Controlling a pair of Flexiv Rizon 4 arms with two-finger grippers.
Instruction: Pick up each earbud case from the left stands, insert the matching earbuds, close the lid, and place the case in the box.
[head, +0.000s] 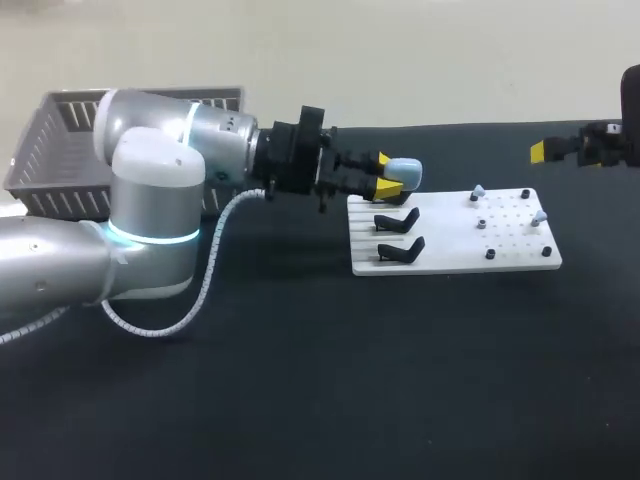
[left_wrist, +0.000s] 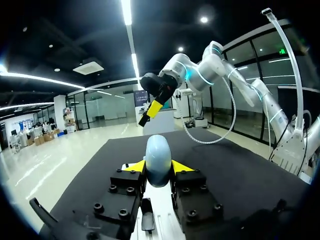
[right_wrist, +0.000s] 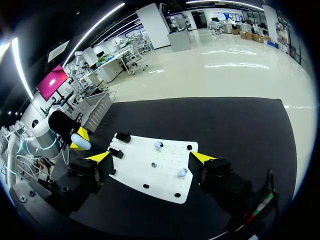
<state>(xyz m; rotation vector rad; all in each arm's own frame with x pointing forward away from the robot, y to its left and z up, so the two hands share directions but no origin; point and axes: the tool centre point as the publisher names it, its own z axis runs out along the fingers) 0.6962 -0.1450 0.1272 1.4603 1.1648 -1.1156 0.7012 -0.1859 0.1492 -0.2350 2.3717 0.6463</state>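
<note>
Left gripper is clamped on a pale blue case, holding it just above the left end of the white board, by two black stands. Right gripper hangs spread wide, holding nothing, near the board's right end. Two earbuds sit on the board. The box stands at the far left of the surface.
</note>
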